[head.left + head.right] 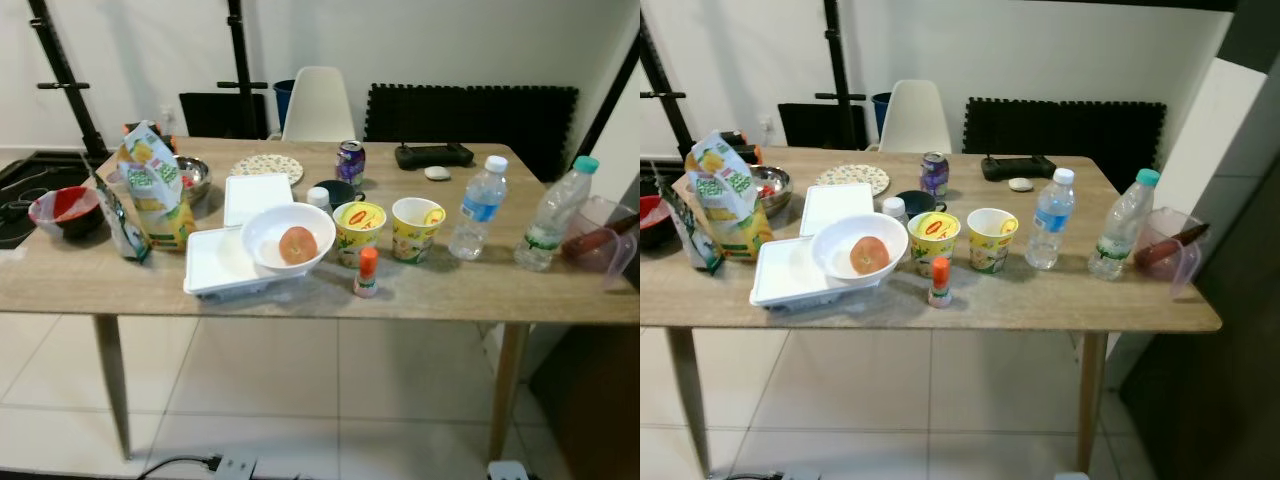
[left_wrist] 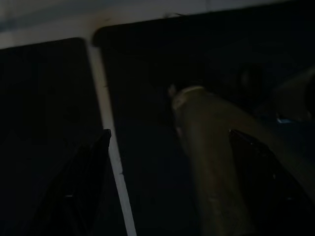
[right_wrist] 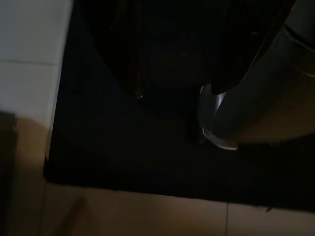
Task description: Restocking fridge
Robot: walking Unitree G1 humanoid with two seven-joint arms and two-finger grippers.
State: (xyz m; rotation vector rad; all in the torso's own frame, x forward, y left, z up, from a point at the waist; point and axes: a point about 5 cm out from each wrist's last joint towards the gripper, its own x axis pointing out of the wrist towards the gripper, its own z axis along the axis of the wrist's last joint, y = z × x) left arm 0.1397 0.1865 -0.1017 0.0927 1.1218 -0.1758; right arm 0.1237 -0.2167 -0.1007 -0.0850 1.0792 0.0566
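Wooden table (image 1: pixel 420 295) lay centre frame; we judged the bottle (image 1: pixel 478 207) right of centre best first, both grippers hanging, fingers parted.

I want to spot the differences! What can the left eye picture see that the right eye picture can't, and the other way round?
Left eye view: the whole red bowl at the table's left end, and more of the robot's left arm at the bottom edge. Right eye view: the table's right end with its front corner. Both share the apple in its white bowl, two yellow cups and two water bottles.
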